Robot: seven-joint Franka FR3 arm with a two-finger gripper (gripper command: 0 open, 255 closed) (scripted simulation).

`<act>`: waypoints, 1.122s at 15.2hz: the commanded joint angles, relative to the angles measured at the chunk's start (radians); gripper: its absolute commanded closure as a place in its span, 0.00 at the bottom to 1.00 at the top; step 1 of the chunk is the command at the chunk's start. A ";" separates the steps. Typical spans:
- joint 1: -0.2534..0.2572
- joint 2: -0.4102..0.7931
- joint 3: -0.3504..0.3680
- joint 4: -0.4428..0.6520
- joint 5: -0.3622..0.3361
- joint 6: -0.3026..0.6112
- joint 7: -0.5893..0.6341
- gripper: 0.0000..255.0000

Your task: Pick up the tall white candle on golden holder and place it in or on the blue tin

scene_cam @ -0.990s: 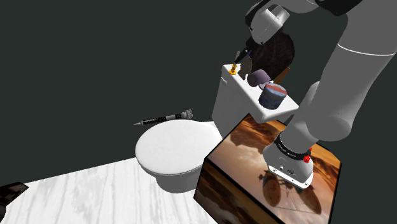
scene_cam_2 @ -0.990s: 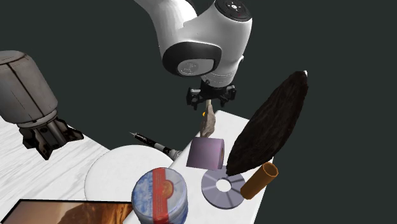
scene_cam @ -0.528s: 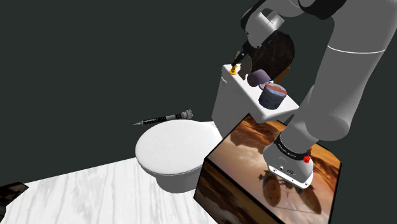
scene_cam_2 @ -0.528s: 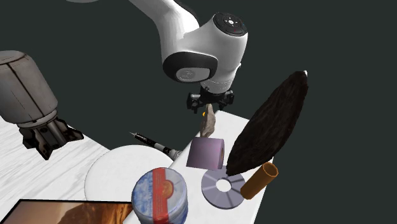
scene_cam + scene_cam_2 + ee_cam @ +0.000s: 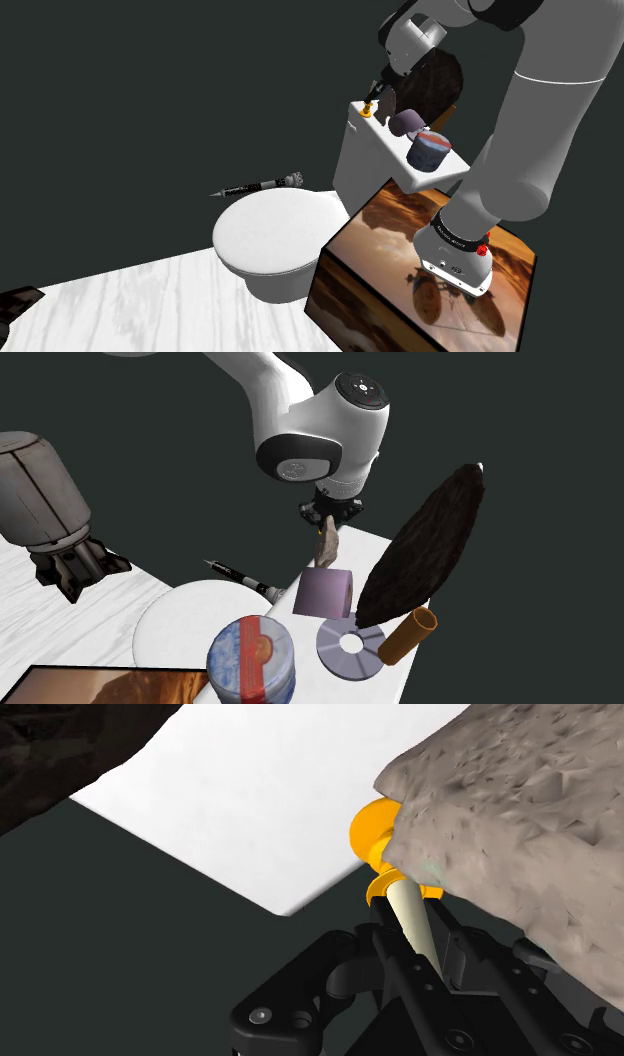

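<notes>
Likely the grasp step: black gripper (image 5: 410,909) clenched on the white candle (image 5: 420,939), whose golden holder (image 5: 372,832) sits just beyond it against a grey rock (image 5: 520,834); next, lift clear toward the blue tin (image 5: 251,658).

White arm (image 5: 545,120) with elbow high and wrist bent downward; black gripper (image 5: 328,515) pointing down, its two fingers closed in, clasping the pale candle (image 5: 410,914) between them.
</notes>
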 commanded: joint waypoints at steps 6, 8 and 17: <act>0.000 0.000 0.000 -0.001 0.000 0.001 0.000 1.00; 0.008 -0.012 -0.009 -0.001 -0.020 -0.002 0.016 1.00; 0.073 -0.130 -0.080 0.005 -0.213 -0.029 0.170 1.00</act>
